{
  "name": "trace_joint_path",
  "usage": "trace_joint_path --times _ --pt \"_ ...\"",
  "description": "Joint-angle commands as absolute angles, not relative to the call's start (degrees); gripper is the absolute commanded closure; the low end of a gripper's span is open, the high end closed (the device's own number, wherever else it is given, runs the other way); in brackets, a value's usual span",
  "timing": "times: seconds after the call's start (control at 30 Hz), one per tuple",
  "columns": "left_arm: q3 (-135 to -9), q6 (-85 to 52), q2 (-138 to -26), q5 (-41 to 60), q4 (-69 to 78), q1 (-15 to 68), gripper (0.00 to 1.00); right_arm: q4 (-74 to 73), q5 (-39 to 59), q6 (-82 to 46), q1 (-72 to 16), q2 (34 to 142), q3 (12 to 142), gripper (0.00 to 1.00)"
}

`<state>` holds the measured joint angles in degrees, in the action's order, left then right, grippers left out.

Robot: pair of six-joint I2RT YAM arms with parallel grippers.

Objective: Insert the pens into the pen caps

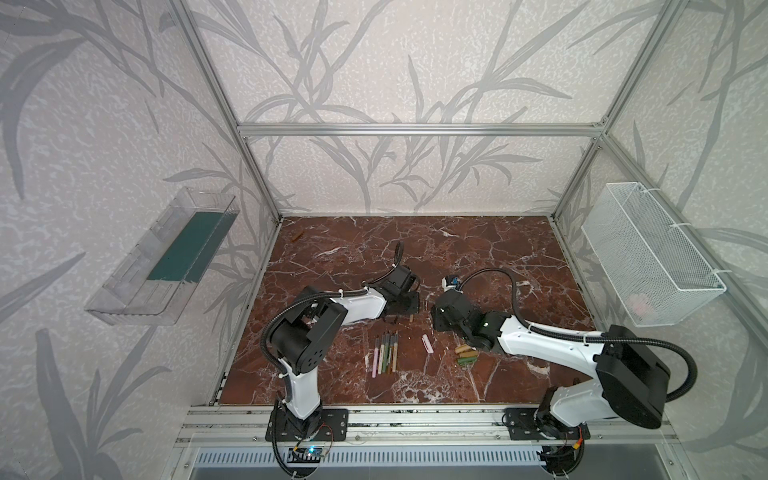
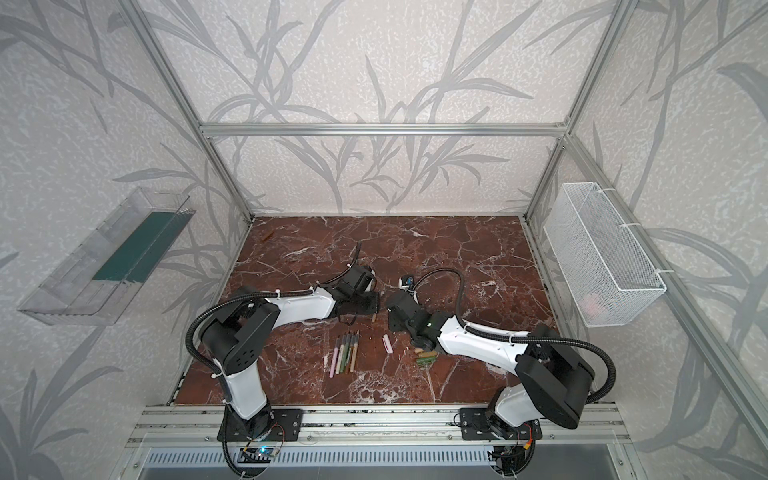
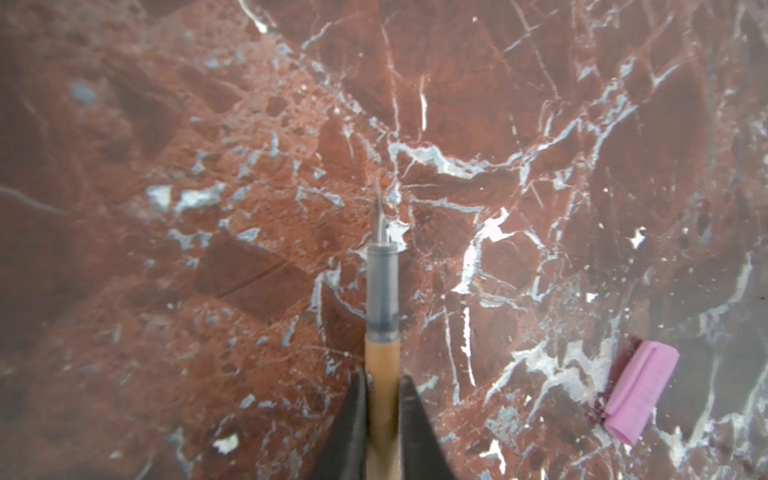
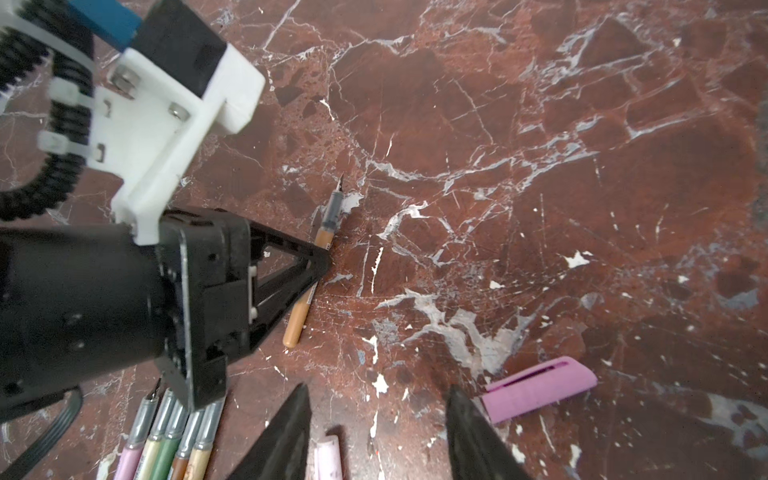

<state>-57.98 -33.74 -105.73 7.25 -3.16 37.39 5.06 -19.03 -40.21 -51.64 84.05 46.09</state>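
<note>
**Left claw straddles a tan pen at mid-table; right claw hangs open beside it**

The left gripper (image 3: 383, 376) stands narrow, one black finger on each side of the tan pen (image 3: 382, 291). The fingers sit right against the barrel, but I cannot tell whether they are pressing it or only flanking it. The right gripper (image 4: 378, 388) is clearly spread, with bare table (image 1: 457, 249) showing in the gap and nothing held.

The left arm rises from its base at the near left, bends at the elbow and runs its forearm rightward to the middle of the table, with the wrist tipped down onto the pen. The right arm mirrors it from the near right, its forearm reaching left and its claw low over the marble. The two claws are close together but apart.

The tan pen appears to lie flat on the table. Its long axis runs near to far, with the dark nib pointing to the far side and the rounded end (image 1: 410, 318) showing just on the near side of the left claw.

A row of pens (image 1: 385, 353) lies near and slightly left of it, roughly parallel, with the tips also pointing far. A pink cap (image 1: 427, 343) lies alone to the right of that row. A small heap of caps (image 1: 466, 355) sits further right, beside the right forearm.
</note>
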Motion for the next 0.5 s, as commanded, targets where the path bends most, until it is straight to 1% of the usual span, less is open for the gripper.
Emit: trace_joint_path --times 0.0,0.1,0.13,0.2,0.27,0.3,0.37,0.47 --pt "-58.9 -31.9 -104.6 3.3 -8.8 37.3 0.52 6.0 -19.2 -39.1 -51.8 85.0 47.9 0.46" --pt "-60.0 -28.8 -100.9 1.3 -11.9 36.4 0.32 4.7 -20.0 -38.4 -51.8 84.7 47.3 0.39" --pt "-60.8 -28.4 -99.4 -0.8 -13.5 36.0 0.28 4.3 -20.4 -38.2 -51.8 84.4 47.0 0.37" --pt "-62.9 -26.0 -96.5 -5.8 -16.7 35.1 0.24 3.3 -20.6 -37.5 -51.8 83.8 46.5 0.34" --pt "-65.7 -22.6 -94.1 -9.8 -19.5 33.4 0.23 2.6 -20.7 -36.8 -51.8 83.0 45.9 0.31" --pt "-67.4 -20.7 -93.0 -12.2 -21.0 32.1 0.21 1.6 -20.6 -36.8 -51.8 82.6 45.4 0.31" --pt "-70.4 -16.8 -91.8 -16.7 -22.8 29.5 0.20 -0.5 -20.5 -33.9 -51.8 81.9 44.2 0.30" --pt "-72.1 -10.7 -91.1 -26.3 -18.4 25.2 0.16 -2.1 -19.9 -31.6 -51.8 81.2 43.5 0.29"
